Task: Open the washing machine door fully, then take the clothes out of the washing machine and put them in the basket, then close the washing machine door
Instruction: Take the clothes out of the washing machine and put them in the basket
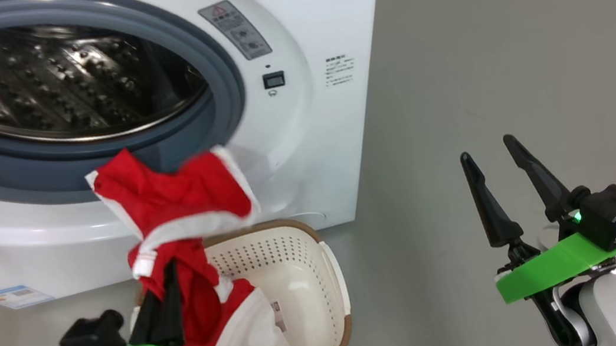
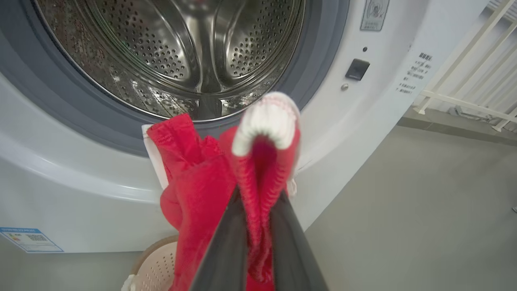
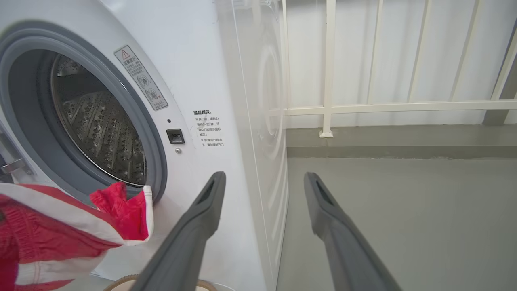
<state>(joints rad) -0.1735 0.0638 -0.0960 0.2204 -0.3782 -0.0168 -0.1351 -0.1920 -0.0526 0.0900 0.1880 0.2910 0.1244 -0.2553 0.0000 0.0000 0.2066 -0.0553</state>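
Clothes [image 1: 182, 213]: thin, soft red fabric with white stripe trim, hanging bunched in front of the washing machine [image 1: 306, 155] opening and directly over the basket [image 1: 303, 260]. Lower folds are lying inside the basket; can't tell if that's one piece or two. Left gripper [image 1: 165, 299] is pinching the red fabric between its dark fingers, jaws nearly together. The basket is cream perforated plastic with a brown woven-look rim and is carrying a small paper label, unreadable. The washer front is showing a grey rubber ring [image 1: 225, 88], a perforated steel drum [image 1: 52, 81], a grey warning sticker [image 1: 234, 29] with a red triangle, a block of Chinese print [image 1: 339, 70] too small to read, and a blue label [image 1: 15, 297] low on the left. Right gripper [image 1: 486, 146] is hovering over the grey floor [image 1: 506, 51], fingers spread, holding nothing.
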